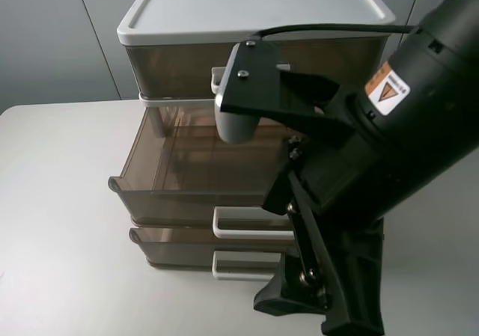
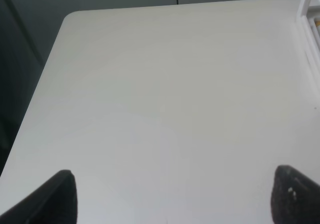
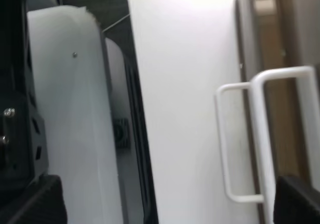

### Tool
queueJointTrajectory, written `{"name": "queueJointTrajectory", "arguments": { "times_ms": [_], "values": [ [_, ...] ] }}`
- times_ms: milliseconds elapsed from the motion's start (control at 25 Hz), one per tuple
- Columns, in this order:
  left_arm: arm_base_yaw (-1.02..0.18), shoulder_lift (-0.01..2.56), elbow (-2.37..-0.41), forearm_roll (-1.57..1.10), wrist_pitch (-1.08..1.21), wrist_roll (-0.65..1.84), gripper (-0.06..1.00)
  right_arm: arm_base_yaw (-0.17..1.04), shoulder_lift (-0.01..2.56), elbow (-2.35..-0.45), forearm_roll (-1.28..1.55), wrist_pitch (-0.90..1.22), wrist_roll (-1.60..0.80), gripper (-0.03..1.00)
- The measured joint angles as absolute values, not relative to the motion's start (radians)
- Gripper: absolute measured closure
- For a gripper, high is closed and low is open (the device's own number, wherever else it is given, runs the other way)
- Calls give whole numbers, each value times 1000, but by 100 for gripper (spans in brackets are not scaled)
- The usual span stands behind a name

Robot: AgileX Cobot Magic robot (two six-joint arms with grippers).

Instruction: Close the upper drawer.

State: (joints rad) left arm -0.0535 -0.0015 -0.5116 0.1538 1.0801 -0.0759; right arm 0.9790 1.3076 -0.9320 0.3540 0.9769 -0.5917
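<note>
The upper drawer (image 1: 187,194), shallow smoky brown plastic, is the middle tier and stands pulled well out; its white loop handle (image 1: 251,222) faces me. My right gripper (image 1: 329,306) hangs in front of the unit, low and right of the handles, with its jaws apart and empty. The right wrist view shows two white loop handles (image 3: 262,134) on brown drawer fronts, between the dark fingertips (image 3: 30,201). I cannot tell which handle is which. My left gripper (image 2: 175,204) is open over bare table and out of the high view.
The unit has a white lid (image 1: 254,7) over a taller top drawer (image 1: 179,66), and an open lowest drawer (image 1: 179,250). The right arm (image 1: 404,126) hides the unit's right side. The white table (image 1: 60,224) lies left of it.
</note>
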Motion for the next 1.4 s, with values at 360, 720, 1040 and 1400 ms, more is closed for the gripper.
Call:
{"name": "queueJointTrajectory", "arguments": {
  "times_ms": [360,720,1040,1400],
  "values": [
    [-53,-1,-512,154,1080,-76,20,994,1461,-932,241,856,-557,34],
    [-53,-1,-512,154,1080,-76,20,997,1507,-932,-37,726,-382,34],
    [-53,-1,-512,154,1080,-76,20,997,1505,-988,-37,795,-367,34],
    [-53,-1,-512,154,1080,-76,20,1027,1447,-1017,258,996,-550,34]
  ]
}}
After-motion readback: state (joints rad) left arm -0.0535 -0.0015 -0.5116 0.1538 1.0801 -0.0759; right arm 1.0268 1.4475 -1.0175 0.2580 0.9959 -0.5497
